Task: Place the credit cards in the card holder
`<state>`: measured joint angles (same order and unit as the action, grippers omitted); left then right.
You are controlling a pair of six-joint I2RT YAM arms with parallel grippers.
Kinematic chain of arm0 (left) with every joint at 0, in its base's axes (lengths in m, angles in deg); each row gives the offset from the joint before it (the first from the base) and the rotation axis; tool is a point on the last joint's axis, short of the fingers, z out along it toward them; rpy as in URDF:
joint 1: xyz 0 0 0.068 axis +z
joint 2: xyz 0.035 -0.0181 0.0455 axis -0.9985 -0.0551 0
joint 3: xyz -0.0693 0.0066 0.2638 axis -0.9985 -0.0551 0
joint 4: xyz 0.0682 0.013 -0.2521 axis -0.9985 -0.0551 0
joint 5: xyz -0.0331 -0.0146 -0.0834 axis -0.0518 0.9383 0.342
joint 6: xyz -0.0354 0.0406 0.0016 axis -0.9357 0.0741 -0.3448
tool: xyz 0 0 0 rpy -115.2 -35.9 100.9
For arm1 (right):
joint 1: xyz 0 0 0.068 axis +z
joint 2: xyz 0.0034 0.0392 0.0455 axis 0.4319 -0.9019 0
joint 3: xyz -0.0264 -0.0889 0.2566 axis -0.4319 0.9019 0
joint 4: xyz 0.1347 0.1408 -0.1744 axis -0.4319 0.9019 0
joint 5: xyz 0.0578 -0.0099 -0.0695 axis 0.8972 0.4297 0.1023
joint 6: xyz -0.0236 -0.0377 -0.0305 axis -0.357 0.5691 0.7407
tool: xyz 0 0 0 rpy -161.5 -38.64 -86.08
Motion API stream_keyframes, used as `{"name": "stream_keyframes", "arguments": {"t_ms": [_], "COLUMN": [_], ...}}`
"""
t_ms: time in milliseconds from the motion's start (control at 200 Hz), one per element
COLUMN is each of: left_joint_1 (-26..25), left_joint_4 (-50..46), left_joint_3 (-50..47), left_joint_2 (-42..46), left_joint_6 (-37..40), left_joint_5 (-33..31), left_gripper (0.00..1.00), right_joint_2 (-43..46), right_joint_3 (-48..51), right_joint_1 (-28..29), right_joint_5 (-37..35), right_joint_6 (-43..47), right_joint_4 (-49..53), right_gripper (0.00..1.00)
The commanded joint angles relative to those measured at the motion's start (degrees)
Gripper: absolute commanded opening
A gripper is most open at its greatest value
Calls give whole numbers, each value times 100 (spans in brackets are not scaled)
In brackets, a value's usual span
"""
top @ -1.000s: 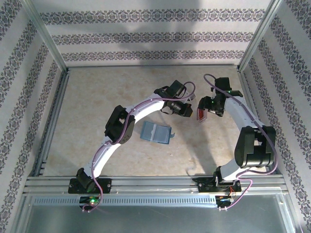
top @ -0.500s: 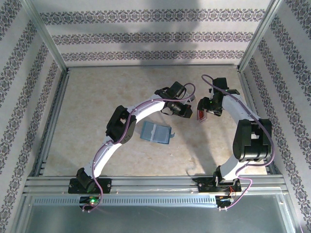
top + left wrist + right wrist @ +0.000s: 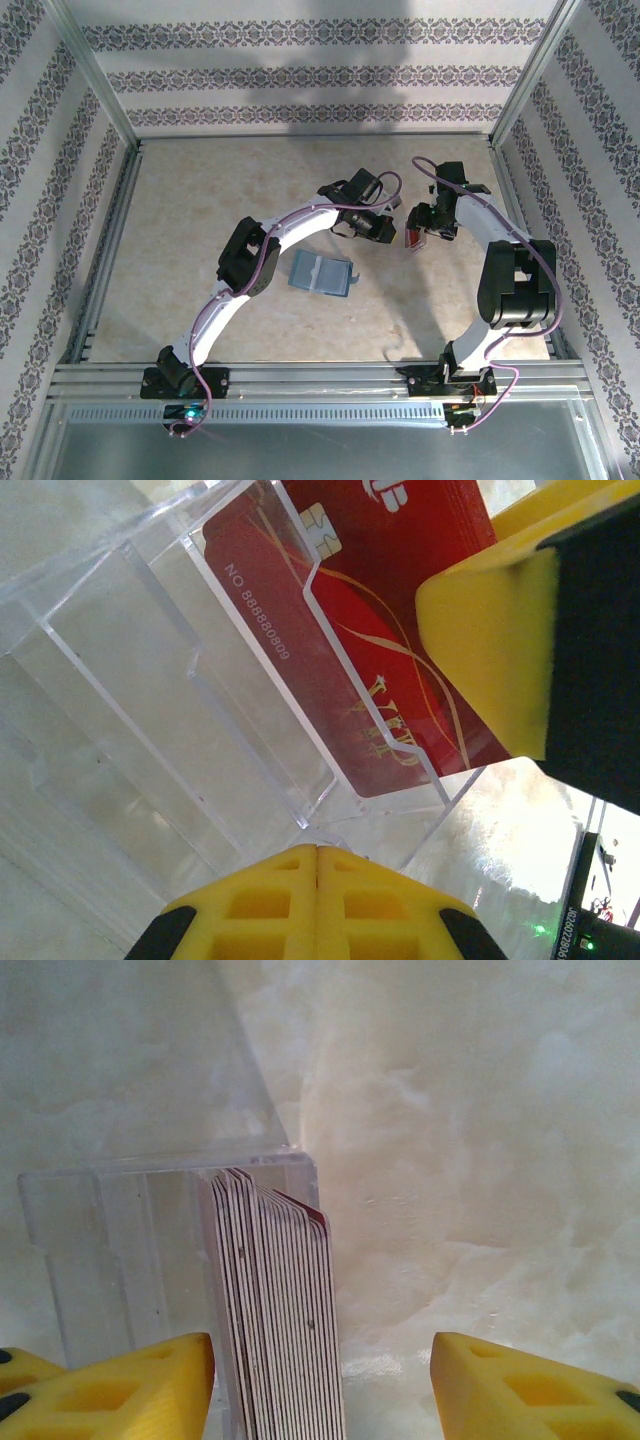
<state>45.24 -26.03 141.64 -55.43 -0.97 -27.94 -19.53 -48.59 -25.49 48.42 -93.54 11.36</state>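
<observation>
Red-orange credit cards (image 3: 275,1310) stand on edge in a tight stack inside a clear acrylic box (image 3: 130,1240), at the right end of the box in the right wrist view. Your right gripper (image 3: 322,1348) straddles the stack with its jaws apart. The finger on the left of that view sits just beside the outermost card, and contact cannot be confirmed. The other finger stands clear of the stack over the bare table (image 3: 480,1160), so nothing is gripped.

Your left gripper (image 3: 317,865) is closed, its two yellow fingers pressed together with nothing between them, close to the box's clear wall. In the left wrist view the front card shows a chip and gold lettering, and a yellow pad with black backing (image 3: 490,650) overlaps its right side.

The teal-blue card holder (image 3: 322,273) lies open and flat on the table, near the left arm and apart from both grippers. You cannot tell what its pockets hold.
</observation>
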Motion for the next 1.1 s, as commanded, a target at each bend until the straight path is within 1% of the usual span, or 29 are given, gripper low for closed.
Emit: {"name": "stream_keyframes", "arguments": {"t_ms": [0, 410, 1094], "left_joint_1": [-32, -36, -64], "left_joint_4": [-287, -278, -305], "left_joint_3": [-250, -260, -285], "left_joint_2": [-82, -85, -97], "left_joint_6": [86, 95, 188], "left_joint_5": [-133, -199, -327], "left_gripper": [0, 0, 0], "right_joint_2": [-9, 113, 396], "right_joint_3": [-9, -50, 21], "right_joint_1": [-54, -63, -63], "right_joint_5": [-183, -360, -375], "right_joint_6": [111, 150, 166], "right_joint_4": [107, 269, 331], "right_gripper": [59, 58, 47]}}
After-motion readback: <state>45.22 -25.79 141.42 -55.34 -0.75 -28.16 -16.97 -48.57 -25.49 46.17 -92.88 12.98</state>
